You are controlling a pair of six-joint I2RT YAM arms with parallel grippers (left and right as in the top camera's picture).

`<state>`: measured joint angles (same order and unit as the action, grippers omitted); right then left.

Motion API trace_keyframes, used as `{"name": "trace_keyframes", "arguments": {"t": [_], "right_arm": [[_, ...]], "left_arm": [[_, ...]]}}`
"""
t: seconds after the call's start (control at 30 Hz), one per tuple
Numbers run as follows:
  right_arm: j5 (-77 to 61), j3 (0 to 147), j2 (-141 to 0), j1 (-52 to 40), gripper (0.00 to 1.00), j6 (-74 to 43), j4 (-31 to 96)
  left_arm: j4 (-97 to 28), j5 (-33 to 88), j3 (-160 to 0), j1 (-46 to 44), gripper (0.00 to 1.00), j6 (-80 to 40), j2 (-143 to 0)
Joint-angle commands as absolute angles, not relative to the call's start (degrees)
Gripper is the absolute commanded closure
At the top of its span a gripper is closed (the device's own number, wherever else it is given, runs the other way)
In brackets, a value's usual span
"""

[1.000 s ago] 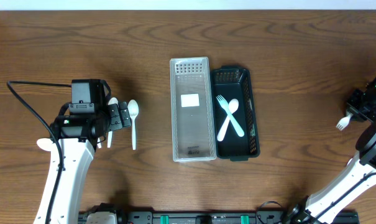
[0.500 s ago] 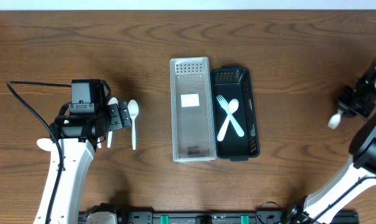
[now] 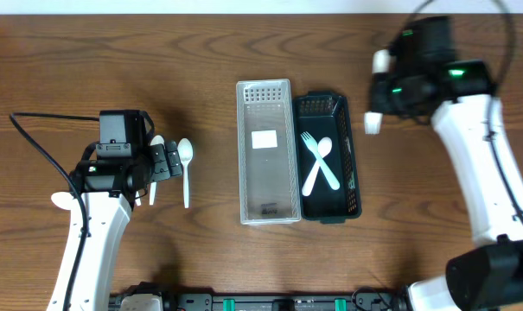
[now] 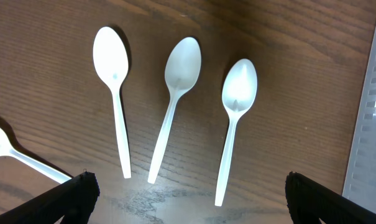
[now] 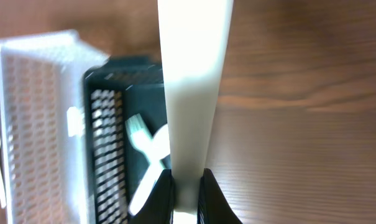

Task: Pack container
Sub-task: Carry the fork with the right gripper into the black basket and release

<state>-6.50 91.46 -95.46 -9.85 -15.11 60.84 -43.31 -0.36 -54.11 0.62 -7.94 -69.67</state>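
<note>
A clear tray point(image 3: 265, 186) and a black basket point(image 3: 352, 173) stand side by side mid-table. The basket holds a white fork point(image 3: 310, 145) and a spoon point(image 3: 327, 164). My right gripper point(image 3: 389, 91) is shut on a white plastic fork point(image 3: 373, 123), held above the table just right of the basket's far end. In the right wrist view its handle point(image 5: 191, 93) fills the gap between the fingers point(image 5: 165, 190), with the basket point(image 5: 110, 118) to the left. My left gripper point(image 3: 162, 161) is open over three white spoons point(image 4: 175, 99), fingers point(image 4: 57, 202) wide apart.
A fourth white spoon point(image 4: 13, 152) lies left of the three, and it shows by the left arm in the overhead view point(image 3: 60, 200). One spoon point(image 3: 186, 168) lies right of the left gripper. A black cable point(image 3: 45, 151) loops at the far left.
My right arm has swung from the table's far right edge to just right of the black basket, carrying the white fork. The left arm and the spoons have not moved.
</note>
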Motion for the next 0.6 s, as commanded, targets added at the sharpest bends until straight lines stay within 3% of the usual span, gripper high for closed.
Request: {"name": "trace_keyframes", "arguments": {"t": [0.0, 0.23, 0.3, 0.33, 0.4, 0.57], "right_arm": [[-3.8, 89.8, -98.6, -15.9, 0.96, -19.4, 60.8], [-3.3, 85.8, -107.5, -23.5, 0.93, -19.7, 58.4], [-3.3, 85.8, -109.5, -25.0, 0.80, -19.7, 58.2], [-3.2, 85.8, -110.1, -25.6, 0.69, -19.7, 58.0], [-3.2, 85.8, -110.4, -26.1, 0.58, -19.7, 57.0], [-2.9, 89.1, -109.0, -25.0, 0.55, -19.7, 59.0]], "left_arm": [[-43.5, -0.6, -55.4, 0.4, 0.02, -8.7, -69.6], [-43.5, -0.6, -55.4, 0.4, 0.02, -8.7, -69.6], [-43.5, -0.6, -55.4, 0.4, 0.02, -8.7, -69.6], [-43.5, -0.6, -55.4, 0.4, 0.02, -8.7, -69.6], [-43.5, -0.6, -55.4, 0.4, 0.02, -8.7, -69.6], [-43.5, -0.6, -55.4, 0.4, 0.02, -8.7, -69.6]]}}
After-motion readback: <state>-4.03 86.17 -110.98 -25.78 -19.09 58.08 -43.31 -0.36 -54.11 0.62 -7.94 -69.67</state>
